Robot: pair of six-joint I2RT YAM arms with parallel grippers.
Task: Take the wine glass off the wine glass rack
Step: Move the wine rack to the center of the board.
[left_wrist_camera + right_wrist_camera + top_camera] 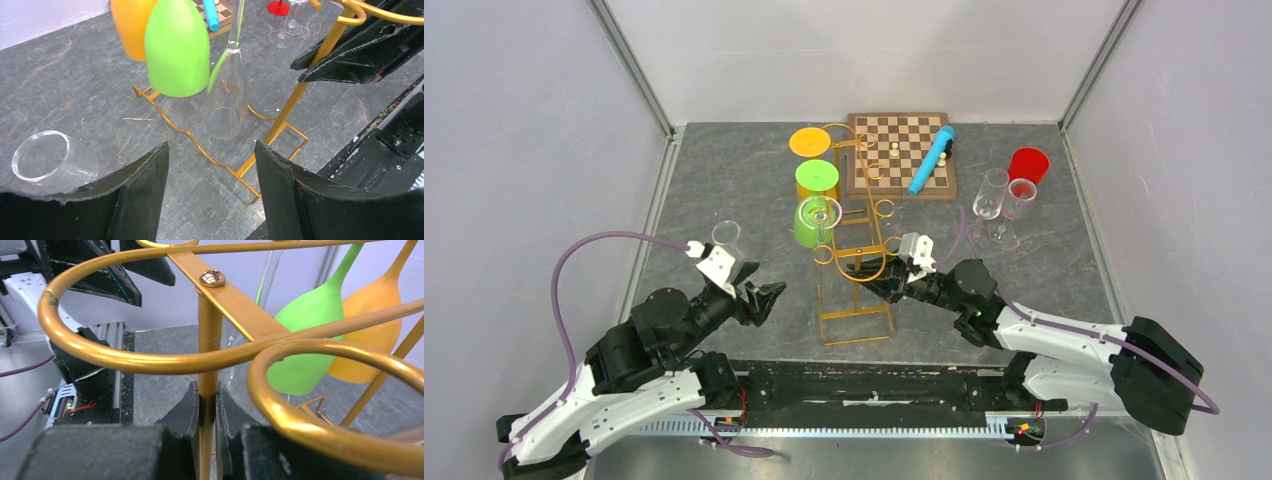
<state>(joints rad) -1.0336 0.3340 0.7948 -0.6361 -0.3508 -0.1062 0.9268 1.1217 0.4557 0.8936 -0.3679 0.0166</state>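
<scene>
The gold wire wine glass rack [861, 222] stands mid-table. Three glasses hang upside down from it: an orange one [809, 142], a green one [817, 176] and a clear wine glass [820, 213]. My right gripper [884, 285] is shut on the rack's upright post [209, 355], high up. The clear wine glass [226, 100] hangs beside the green glass [177, 47], ahead of my left gripper [211, 147]. That gripper is open and empty, left of the rack's base [200, 149].
A clear glass [727, 235] stands upright near my left arm. At the back are a chessboard [898, 152] with a blue cylinder [931, 160]. A red cup [1028, 165] and two standing clear glasses [996, 200] are at the right.
</scene>
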